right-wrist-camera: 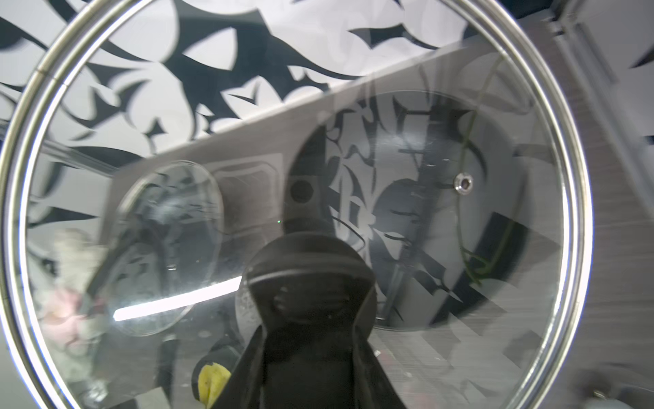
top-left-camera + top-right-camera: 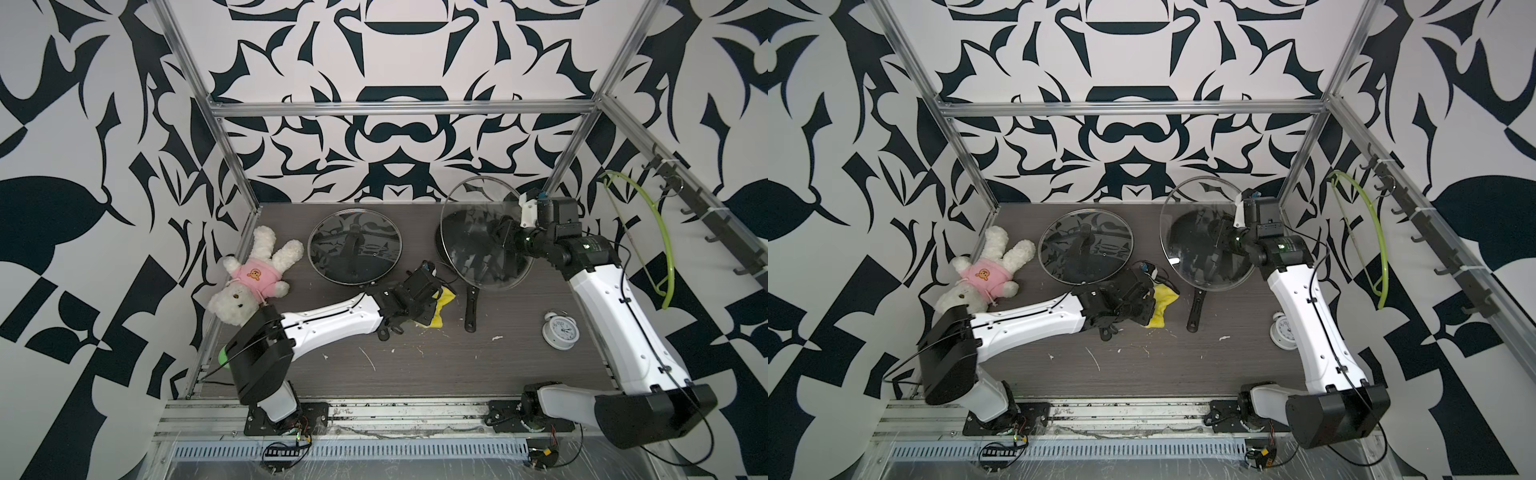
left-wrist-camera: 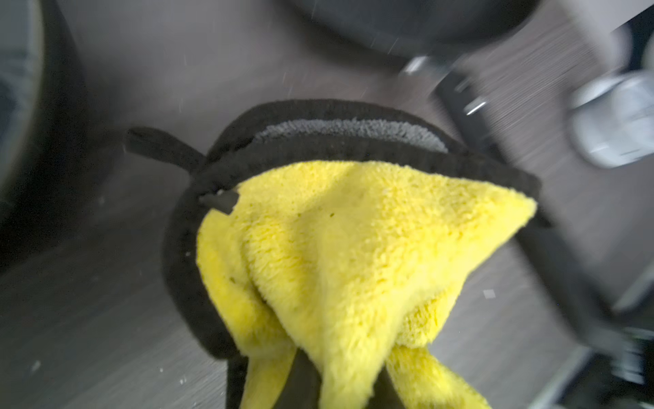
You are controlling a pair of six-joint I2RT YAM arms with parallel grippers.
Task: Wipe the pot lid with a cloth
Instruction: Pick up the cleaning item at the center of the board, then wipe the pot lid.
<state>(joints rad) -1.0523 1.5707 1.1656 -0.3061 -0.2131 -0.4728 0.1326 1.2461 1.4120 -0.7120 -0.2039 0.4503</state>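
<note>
In both top views the left gripper (image 2: pixel 431 305) is clenching the cloth (image 2: pixel 448 297) at the worktop (image 2: pixel 415 374), while the right gripper (image 2: pixel 498 232) is holding the pot lid (image 2: pixel 461 216) tilted above the frying pan (image 2: pixel 471 309). The wrist views are confirming the bunched cloth (image 3: pixel 354 248) and the clamped lid handle (image 1: pixel 311 283). Pickup is apparently finishing; the next move is calling for raising the cloth onto the lid's glass.

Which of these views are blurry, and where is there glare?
Left wrist view: cloth fairly sharp, clock and tabletop smeared by blur. Right wrist view: bright glare streak and reflections on the raised lid. Both top views: sharp, evenly lit.
</note>
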